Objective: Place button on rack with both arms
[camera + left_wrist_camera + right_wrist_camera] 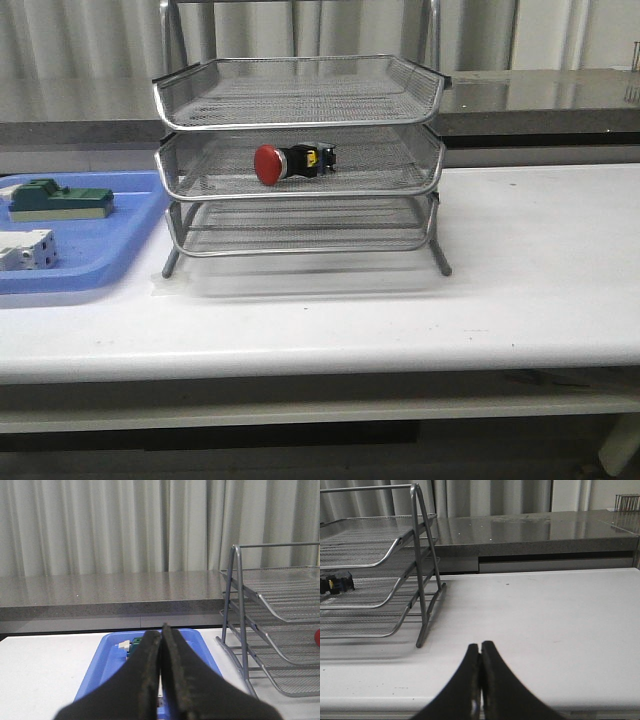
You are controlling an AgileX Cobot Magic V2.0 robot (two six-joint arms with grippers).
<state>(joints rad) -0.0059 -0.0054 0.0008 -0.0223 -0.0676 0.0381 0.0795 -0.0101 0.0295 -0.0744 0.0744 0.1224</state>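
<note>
The button (pixel 290 162), with a red round head and a black body with a yellow mark, lies on its side in the middle tier of the silver wire-mesh rack (pixel 300 120). Its red edge shows in the left wrist view (pixel 317 636) and its black body in the right wrist view (pixel 335 582). The rack also shows in the left wrist view (pixel 280 630) and the right wrist view (pixel 375 585). My left gripper (pixel 161 630) is shut and empty, over the blue tray. My right gripper (pixel 480 646) is shut and empty, above the white table right of the rack. Neither arm shows in the front view.
A flat blue tray (pixel 110 240) lies left of the rack and holds a green block (pixel 58 198) and a white block (pixel 26 250). The white table (pixel 520 270) stretches right of the rack. A grey counter (pixel 540 95) and curtains stand behind.
</note>
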